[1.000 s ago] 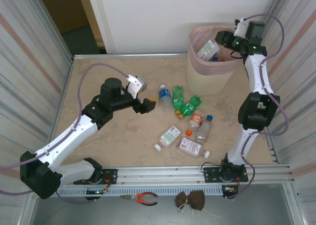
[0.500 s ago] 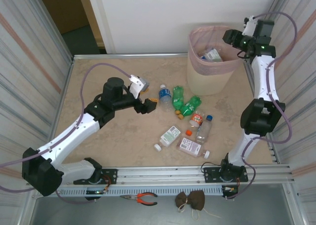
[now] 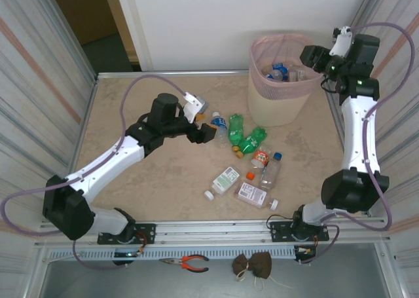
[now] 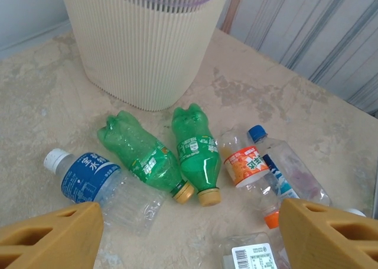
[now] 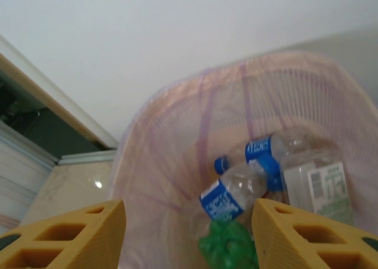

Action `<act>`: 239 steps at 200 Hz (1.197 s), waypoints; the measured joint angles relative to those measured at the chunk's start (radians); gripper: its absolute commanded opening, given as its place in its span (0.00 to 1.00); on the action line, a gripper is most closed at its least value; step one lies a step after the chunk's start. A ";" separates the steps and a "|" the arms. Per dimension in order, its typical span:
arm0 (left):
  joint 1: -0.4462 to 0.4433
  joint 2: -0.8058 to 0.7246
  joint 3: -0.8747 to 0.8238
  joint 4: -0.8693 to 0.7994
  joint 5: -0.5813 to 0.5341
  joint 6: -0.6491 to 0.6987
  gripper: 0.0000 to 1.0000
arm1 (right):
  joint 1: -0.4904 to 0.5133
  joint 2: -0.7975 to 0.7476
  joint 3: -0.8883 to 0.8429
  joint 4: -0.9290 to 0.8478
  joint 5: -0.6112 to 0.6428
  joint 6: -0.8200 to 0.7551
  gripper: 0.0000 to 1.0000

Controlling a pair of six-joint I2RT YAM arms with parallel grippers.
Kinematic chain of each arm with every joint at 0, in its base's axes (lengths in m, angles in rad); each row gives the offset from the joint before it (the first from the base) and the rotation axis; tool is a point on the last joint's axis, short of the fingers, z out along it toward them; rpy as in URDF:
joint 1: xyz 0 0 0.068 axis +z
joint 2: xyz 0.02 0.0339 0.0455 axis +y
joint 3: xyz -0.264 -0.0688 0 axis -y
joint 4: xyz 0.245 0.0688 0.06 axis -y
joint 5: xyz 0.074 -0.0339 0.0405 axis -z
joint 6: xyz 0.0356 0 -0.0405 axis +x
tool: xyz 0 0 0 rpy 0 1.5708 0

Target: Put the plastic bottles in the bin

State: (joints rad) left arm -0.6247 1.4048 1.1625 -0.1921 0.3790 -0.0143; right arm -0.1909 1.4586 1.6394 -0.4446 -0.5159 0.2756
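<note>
Hovering wide open and empty by the blue-label bottle, the left gripper may knock it into the green bottles near the bin; the right gripper hangs open, empty, over the bin.

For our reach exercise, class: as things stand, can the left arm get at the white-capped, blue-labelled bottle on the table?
Probably yes. The left claw hangs open right by the blue-labelled bottle, which lies uncovered on the table. A green bottle lies close beside it, so the claw may nudge that one.
</note>
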 measured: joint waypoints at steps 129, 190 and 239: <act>-0.085 0.488 0.366 -0.260 -0.377 -0.382 0.85 | 0.000 -0.337 -0.309 -0.040 0.023 0.000 0.58; -0.108 0.652 0.528 -0.375 -0.457 -0.483 0.86 | 0.000 -0.398 -0.324 -0.095 0.032 -0.001 0.58; -0.106 0.748 0.590 -0.447 -0.458 -0.493 0.86 | 0.000 -0.423 -0.333 -0.111 0.045 0.000 0.58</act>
State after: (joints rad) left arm -0.7303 2.1532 1.7523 -0.6388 -0.0792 -0.5072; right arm -0.1913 1.0355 1.3064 -0.5556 -0.4706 0.2752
